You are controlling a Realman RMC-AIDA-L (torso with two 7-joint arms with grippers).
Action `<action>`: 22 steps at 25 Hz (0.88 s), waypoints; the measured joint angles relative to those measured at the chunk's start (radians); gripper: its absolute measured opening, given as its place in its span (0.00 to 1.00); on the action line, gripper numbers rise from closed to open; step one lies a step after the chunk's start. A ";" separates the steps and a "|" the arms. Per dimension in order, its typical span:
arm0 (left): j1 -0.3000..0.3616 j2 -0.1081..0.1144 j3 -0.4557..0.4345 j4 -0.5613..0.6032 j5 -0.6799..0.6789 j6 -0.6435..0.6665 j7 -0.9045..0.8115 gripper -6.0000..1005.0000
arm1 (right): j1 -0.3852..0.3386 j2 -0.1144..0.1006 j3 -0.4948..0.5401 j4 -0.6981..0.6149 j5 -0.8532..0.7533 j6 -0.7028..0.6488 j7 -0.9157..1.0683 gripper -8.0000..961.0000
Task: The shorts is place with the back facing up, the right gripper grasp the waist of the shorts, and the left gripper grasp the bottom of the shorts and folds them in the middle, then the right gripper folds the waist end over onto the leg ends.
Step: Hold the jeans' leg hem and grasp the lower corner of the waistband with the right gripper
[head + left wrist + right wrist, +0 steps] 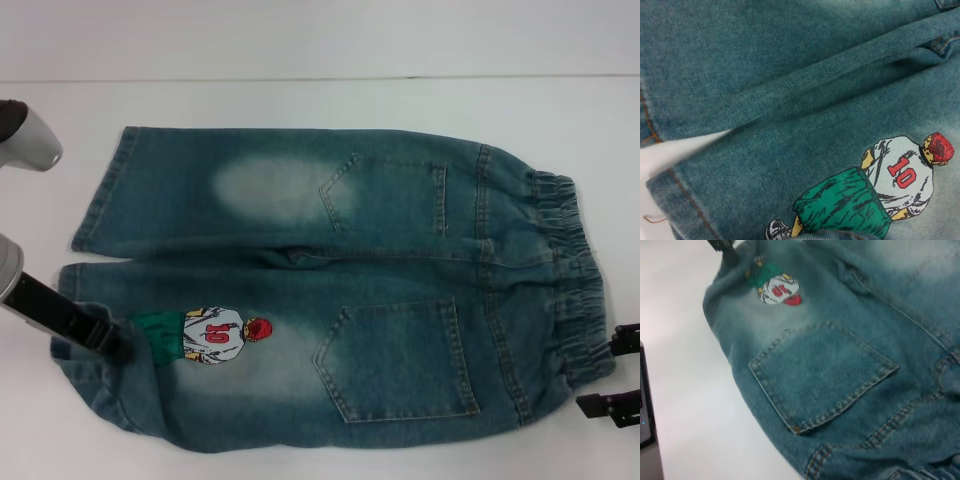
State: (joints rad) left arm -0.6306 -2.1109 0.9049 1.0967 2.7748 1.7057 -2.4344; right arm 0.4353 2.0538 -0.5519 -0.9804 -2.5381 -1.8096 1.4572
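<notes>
— While the head camera looks down, what lies on the white table [300,40]?

— Denim shorts [330,290], spread flat with the back pockets up. The elastic waistband [570,270] points toward the table's right edge and the two leg ends toward its left edge. A patch of a baseball player [215,335] numbered 10 sits on the leg nearer the front edge.

— And the arms?

— The left gripper [100,338] is at the hem of that near leg, its dark fingers pinching the denim, which bunches up around them. The right gripper [612,375] is at the near right end, just beside the waistband; its two black fingers stand spread, one above the other, and whether they touch the fabric I cannot tell.

— What does the left wrist camera give?

— Close denim only: the baseball player patch [890,190] with green trousers and a red cap, the gap between the two legs showing a wedge of white table [680,150], and orange stitching along the hem [685,197]. That arm's own fingers do not show.

— The right wrist camera?

— A back pocket [822,377] fills the middle, with the patch [777,289] beyond it and the left gripper's dark fingers [722,246] at the far hem. The gathered waistband [940,472] is nearest the lens. White table [685,365] runs alongside the shorts.
</notes>
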 joint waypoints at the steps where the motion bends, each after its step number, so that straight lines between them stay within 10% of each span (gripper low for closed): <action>1: 0.001 0.000 0.000 0.000 0.000 0.000 0.000 0.06 | -0.005 -0.003 0.004 0.008 0.010 0.001 -0.013 0.95; 22: 0.012 -0.008 -0.023 -0.008 -0.011 -0.022 0.003 0.06 | -0.053 -0.012 0.064 0.057 0.013 0.026 -0.081 0.15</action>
State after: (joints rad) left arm -0.6182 -2.1192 0.8816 1.0892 2.7638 1.6837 -2.4319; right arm 0.3821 2.0414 -0.4880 -0.9232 -2.5250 -1.7837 1.3760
